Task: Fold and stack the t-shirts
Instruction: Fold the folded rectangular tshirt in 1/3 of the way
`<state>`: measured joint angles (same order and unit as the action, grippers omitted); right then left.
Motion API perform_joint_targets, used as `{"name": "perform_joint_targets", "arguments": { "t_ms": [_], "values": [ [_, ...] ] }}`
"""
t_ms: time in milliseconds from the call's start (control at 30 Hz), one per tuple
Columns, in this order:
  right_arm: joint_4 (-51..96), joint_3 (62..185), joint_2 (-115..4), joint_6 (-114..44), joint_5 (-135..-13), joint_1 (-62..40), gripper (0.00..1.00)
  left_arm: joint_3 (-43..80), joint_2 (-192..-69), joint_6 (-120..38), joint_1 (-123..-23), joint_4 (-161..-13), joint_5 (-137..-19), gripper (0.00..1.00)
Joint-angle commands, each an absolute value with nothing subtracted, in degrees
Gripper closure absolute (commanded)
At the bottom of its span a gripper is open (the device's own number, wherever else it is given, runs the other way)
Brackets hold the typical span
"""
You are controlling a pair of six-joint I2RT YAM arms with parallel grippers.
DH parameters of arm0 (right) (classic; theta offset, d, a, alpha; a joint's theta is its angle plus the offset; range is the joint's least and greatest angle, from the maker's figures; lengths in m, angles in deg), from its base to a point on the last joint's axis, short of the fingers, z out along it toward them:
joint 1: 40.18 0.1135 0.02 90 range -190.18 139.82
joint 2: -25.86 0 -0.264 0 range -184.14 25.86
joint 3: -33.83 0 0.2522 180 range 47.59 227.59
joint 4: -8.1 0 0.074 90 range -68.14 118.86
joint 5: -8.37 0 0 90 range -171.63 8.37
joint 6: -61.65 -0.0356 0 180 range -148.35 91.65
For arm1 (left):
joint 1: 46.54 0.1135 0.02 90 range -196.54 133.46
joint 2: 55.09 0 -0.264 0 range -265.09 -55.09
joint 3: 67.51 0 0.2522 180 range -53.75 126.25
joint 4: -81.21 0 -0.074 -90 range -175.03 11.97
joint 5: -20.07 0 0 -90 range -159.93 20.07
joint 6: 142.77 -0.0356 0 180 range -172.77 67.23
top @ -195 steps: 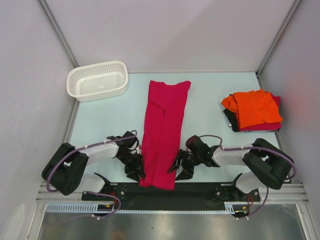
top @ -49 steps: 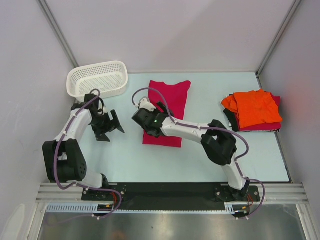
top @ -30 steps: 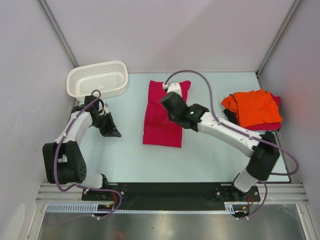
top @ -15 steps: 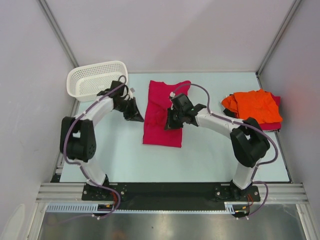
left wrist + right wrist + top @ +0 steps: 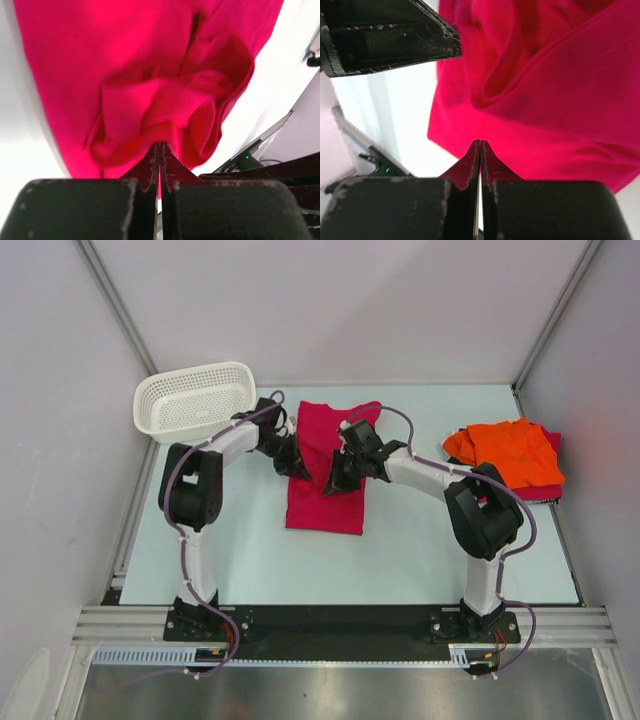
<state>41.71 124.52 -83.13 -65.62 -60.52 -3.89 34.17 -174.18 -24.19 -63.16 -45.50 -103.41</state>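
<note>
1. The crimson t-shirt (image 5: 325, 505) lies folded into a short band at the middle of the table (image 5: 420, 540). The orange t-shirt (image 5: 512, 452) tops a pile well apart at its 3 o'clock, and the basket (image 5: 196, 427) sits at its 10 o'clock.
2. The left gripper (image 5: 293, 464) has its jaws pressed together at the shirt's 9 o'clock edge, with a bunched ridge of cloth right at the tips. Whether any cloth is nipped cannot be told. If some is caught, pulling away would likely drag the upper layer open.
3. The right gripper (image 5: 333, 483) is also closed, with nothing seen held, low over the shirt's middle. Pushing sideways from here could rumple the fold instead of smoothing it.
4. The 2 grippers work near each other across the narrow band, so a careless sweep risks a knock.
5. The top layer looks lumpy. Lifted like this, it may spill open on the way to the pile, which is already uneven.
</note>
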Motion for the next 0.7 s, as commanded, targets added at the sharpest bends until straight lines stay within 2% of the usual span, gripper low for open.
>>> {"name": "perform_joint_targets", "arguments": {
  "t_ms": [0,133,367,467,667],
  "values": [
    [47.2,129.3,-85.5,-64.8,-68.5,-4.8,1.0,40.9,-177.3,-22.5,-63.6,-45.3,-104.6,1.0],
    [55.4,133.6,-89.8,-64.5,-78.6,-4.9,1.0,46.3,-181.2,-22.1,-63.6,-43.1,-103.3,1.0],
    [64.8,141.5,-92.8,-63.3,-108.2,-3.7,1.0,51.0,-184.0,-23.1,-63.4,-39.2,-99.9,1.0],
    [66.2,143.7,-93.5,-63.0,-116.3,-3.2,1.0,50.3,-183.2,-23.3,-63.2,-39.0,-97.5,1.0],
    [69.7,144.9,-93.3,-66.6,-125.0,-2.3,1.0,48.2,-179.6,-23.8,-61.7,-38.9,-94.3,1.0]
  ]
}}
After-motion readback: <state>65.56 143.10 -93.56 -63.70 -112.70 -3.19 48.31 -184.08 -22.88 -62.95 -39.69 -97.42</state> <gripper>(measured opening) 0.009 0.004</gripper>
